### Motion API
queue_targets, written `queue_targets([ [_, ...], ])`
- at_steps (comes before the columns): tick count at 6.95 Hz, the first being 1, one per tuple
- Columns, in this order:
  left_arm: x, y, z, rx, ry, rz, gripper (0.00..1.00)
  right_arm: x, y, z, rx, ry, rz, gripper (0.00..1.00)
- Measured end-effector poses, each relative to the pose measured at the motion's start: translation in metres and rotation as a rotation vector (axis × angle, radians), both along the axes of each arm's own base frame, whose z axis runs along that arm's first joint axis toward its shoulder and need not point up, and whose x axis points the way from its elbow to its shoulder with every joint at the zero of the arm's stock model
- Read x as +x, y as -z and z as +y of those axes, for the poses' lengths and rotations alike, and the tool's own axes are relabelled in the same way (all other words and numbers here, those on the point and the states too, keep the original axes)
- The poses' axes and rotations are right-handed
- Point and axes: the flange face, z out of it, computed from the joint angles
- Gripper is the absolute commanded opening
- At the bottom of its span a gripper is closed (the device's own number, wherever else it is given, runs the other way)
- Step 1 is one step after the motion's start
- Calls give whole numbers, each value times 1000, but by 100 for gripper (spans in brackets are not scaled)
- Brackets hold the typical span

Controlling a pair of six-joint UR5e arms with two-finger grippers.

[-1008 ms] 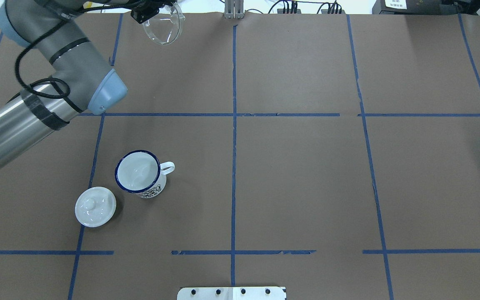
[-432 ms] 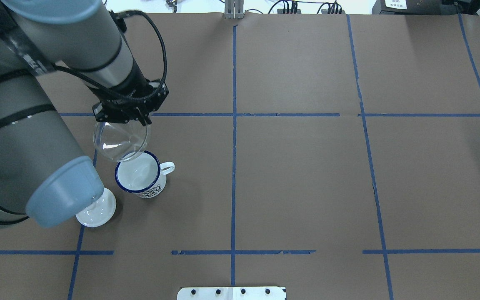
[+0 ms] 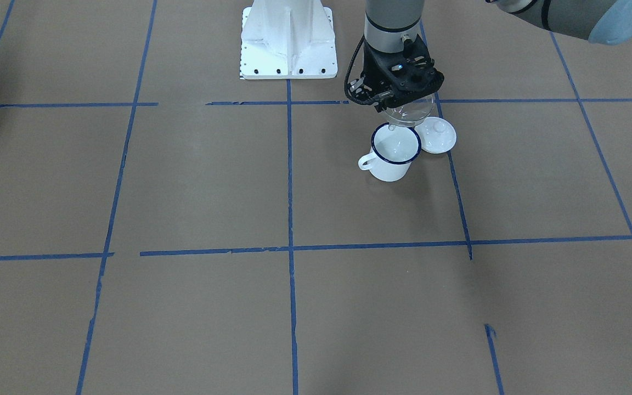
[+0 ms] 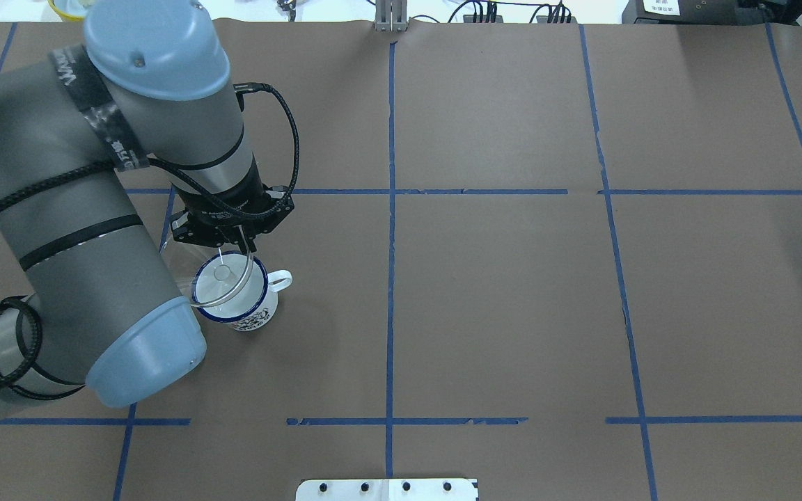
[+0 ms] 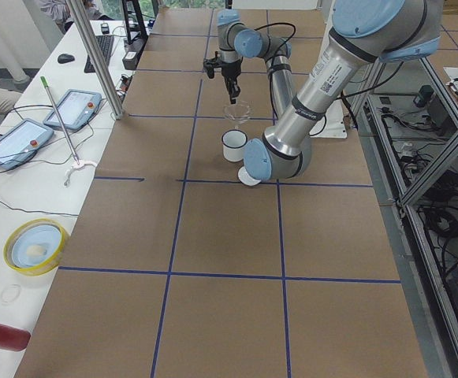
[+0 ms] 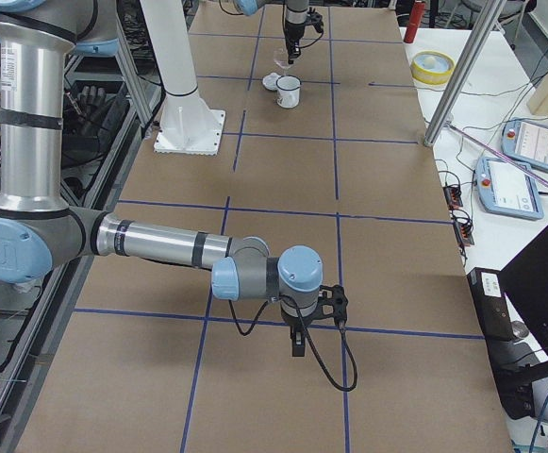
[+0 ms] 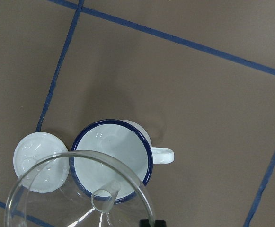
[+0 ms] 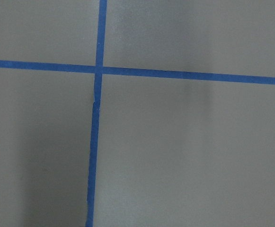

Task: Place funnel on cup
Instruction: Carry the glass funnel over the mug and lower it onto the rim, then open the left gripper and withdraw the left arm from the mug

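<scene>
The cup (image 4: pixel 255 316) is a white enamel mug with a dark blue rim, upright, handle to the right in the overhead view. My left gripper (image 4: pixel 237 245) is shut on the rim of the clear funnel (image 4: pixel 221 273) and holds it just above the cup, spout down over the opening. In the front view the funnel (image 3: pixel 407 114) hangs over the cup's (image 3: pixel 394 156) back edge, below the left gripper (image 3: pixel 401 97). The left wrist view shows the funnel's spout (image 7: pixel 102 198) over the cup's (image 7: pixel 110 158) near side. My right gripper (image 6: pixel 297 338) hovers over bare table far away; I cannot tell its state.
A round white knobbed lid (image 3: pixel 435 135) lies on the table touching or nearly touching the cup; it also shows in the left wrist view (image 7: pixel 39 161). My left arm's elbow (image 4: pixel 143 348) hides it from overhead. The robot's white base (image 3: pixel 288 41) stands behind.
My left arm swung the funnel from the table's far edge to the cup. It has moved from beside the rim to over the opening. The elbow now hides the lid from overhead.
</scene>
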Motion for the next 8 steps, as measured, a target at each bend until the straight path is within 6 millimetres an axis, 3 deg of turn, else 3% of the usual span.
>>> queue_targets([
  [4,42,-55,-30,24,-50,-14,0,0,0,0,0,0,0,100],
  [8,71,-66,-8,21,-105,-16,0,0,0,0,0,0,0,100],
])
